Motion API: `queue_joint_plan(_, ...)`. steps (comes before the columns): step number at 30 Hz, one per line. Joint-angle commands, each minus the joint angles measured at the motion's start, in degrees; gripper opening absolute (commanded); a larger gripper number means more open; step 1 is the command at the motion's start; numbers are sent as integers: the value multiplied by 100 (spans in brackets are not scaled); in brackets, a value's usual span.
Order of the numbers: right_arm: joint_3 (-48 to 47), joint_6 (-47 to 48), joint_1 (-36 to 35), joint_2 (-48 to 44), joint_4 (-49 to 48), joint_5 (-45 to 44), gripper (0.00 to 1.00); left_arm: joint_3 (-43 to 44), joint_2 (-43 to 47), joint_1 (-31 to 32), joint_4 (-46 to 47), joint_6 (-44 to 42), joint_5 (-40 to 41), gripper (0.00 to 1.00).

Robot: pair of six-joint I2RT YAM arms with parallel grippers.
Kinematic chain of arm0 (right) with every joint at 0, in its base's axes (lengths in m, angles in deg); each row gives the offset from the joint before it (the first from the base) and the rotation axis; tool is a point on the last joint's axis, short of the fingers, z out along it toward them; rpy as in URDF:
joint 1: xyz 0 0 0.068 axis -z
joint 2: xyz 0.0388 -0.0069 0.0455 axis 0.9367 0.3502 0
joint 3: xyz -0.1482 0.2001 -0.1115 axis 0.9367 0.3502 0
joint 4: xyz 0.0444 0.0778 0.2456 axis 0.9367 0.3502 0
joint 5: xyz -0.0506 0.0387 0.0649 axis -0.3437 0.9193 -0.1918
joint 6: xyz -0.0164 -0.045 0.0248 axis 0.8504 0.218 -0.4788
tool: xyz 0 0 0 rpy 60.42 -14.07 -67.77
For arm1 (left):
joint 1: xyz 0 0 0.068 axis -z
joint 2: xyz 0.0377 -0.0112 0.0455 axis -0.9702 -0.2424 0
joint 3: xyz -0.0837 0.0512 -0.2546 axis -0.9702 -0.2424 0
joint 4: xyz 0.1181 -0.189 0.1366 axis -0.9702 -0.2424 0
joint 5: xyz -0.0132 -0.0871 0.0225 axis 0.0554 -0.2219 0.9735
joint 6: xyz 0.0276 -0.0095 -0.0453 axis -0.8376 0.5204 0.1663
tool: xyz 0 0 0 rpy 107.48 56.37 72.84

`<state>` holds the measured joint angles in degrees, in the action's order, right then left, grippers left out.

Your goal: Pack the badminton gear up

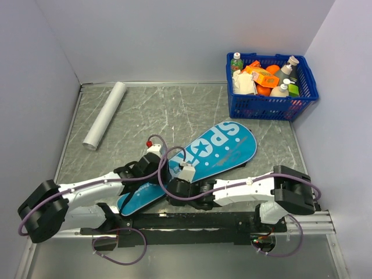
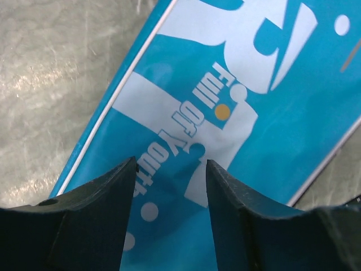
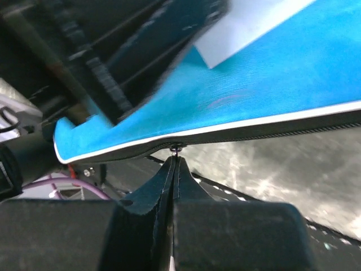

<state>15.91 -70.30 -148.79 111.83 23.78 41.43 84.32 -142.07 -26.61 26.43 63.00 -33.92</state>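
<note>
Right tool [image 3: 176, 159] pinches the zipper pull [image 3: 176, 149]; left tool [image 2: 172, 167], half-open, hovers over the bag [image 1: 224, 148]. Rackets unseen, presumably inside; zipping remains.

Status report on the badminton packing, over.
Left claw open over the teal bag. Right claw shut on the zipper pull at the bag's edge. Blue basket sits close by the bag's far end, white roll well clear.

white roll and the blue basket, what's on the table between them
Nothing. In the top view the gray table is bare between the white roll and the blue basket. The teal bag lies nearer the arms.
</note>
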Motion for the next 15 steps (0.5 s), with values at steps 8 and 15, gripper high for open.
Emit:
queue_joint_plan(8,1524,-1324,194,-1371,697,-1058,0,-16,1004,91,-596,128,-10,64)
queue_joint_plan(15,2133,-1659,221,-2374,1189,-1288,0,-131,970,258,-543,-22,-353,72)
